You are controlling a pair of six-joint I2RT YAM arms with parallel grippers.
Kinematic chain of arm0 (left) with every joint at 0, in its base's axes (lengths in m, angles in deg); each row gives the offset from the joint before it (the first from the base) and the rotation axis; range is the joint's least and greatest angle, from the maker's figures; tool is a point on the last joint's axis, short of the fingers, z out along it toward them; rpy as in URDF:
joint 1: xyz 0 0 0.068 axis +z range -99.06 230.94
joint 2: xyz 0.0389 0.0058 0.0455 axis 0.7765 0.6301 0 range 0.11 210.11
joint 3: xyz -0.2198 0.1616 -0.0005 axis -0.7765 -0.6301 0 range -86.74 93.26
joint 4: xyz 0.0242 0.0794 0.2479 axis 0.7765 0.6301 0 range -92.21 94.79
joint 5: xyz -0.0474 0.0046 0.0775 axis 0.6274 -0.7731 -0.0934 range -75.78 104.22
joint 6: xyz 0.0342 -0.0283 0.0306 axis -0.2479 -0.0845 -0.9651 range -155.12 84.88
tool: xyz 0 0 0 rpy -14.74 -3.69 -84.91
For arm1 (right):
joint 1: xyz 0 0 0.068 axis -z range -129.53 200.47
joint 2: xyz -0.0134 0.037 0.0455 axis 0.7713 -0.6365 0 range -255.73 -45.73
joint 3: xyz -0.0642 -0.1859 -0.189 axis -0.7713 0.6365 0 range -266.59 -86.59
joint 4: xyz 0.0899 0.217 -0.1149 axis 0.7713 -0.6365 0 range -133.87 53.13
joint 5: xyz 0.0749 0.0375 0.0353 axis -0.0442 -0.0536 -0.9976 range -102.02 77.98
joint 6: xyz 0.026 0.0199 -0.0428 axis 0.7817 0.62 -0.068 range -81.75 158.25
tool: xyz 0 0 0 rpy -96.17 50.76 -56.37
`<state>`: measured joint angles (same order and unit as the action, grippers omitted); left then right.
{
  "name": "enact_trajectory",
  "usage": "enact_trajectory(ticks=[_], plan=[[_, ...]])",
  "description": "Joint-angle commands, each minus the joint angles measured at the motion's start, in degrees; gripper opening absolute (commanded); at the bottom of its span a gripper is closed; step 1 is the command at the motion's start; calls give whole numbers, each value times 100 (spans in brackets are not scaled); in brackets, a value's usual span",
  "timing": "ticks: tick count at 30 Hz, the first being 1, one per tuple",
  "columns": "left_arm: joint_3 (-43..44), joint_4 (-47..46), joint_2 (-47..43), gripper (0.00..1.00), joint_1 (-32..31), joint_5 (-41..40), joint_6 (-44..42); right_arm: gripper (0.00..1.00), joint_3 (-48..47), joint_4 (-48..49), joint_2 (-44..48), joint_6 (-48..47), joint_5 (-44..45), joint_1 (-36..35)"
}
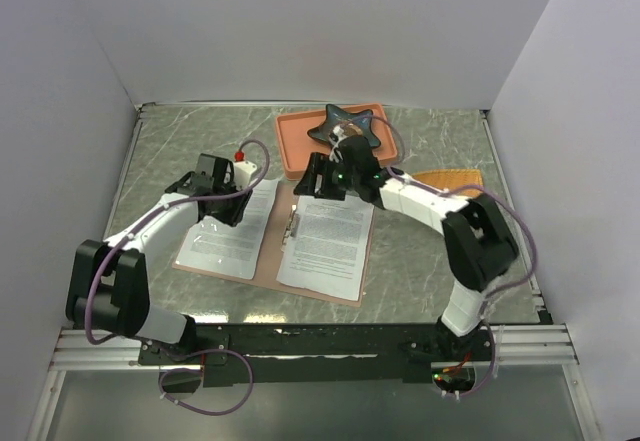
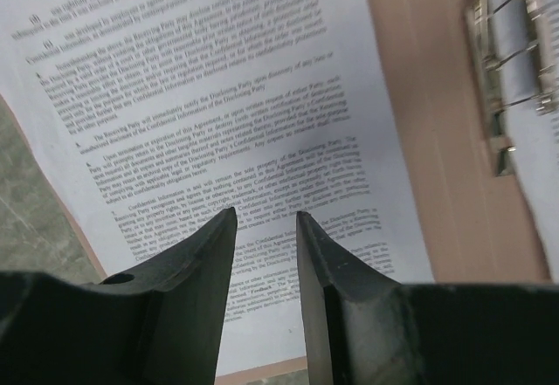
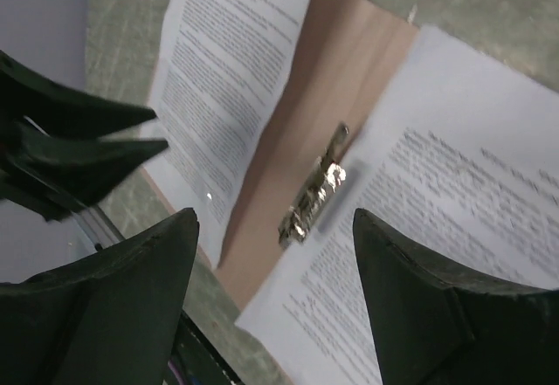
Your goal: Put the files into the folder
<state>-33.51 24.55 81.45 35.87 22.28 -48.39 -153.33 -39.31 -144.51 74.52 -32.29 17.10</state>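
Files (image 1: 328,243): 2 printed sheets flat on the open folder (image 3: 349,62), 1 directly under the left gripper (image 2: 265,215), 1 just beside the right gripper (image 3: 272,215). Left gripper narrowly parted, empty; right gripper spread wide, empty, above the clip (image 3: 314,195). Best, probably: square sheets inside folder edges before closing.

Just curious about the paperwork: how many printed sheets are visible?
2: the left sheet lies on the folder's left half, the right sheet on its right half; others may be stacked underneath.

Bright even light, soft wrist-view blur
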Motion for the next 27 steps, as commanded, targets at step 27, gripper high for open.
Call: enact_trajectory(ticks=[27], plan=[[-604,-1024,1050,20,-13,-1043,-210,73,-1394,1237,-2374,978,-1269,234]])
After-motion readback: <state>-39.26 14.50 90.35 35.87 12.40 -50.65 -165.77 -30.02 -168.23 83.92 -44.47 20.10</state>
